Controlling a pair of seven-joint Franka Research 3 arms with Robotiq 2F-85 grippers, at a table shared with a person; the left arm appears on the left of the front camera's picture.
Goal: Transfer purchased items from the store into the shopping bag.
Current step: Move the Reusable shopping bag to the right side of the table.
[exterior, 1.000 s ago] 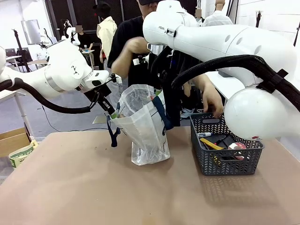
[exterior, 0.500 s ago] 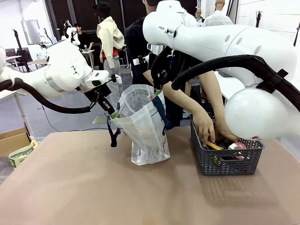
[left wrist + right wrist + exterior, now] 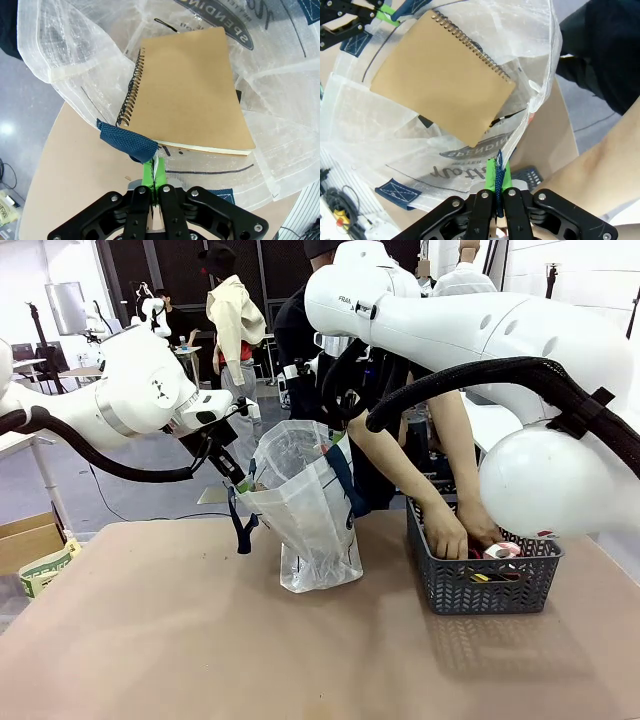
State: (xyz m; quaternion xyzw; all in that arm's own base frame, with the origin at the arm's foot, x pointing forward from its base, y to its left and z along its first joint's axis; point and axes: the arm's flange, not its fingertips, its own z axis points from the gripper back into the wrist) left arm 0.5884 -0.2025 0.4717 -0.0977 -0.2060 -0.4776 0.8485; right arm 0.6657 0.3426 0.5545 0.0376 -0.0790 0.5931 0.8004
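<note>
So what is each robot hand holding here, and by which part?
The translucent whitish plastic shopping bag: the left hand is shut on one navy blue strap handle, the right hand on the other strap handle.

A flat brown bench stands on a glossy grey floor. An open brown cardboard box sits at the left, with dark wall panels behind and a white wall to the right.

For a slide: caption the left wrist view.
Left hand shut on navy strap of shopping bag, spiral notebook inside.
</note>
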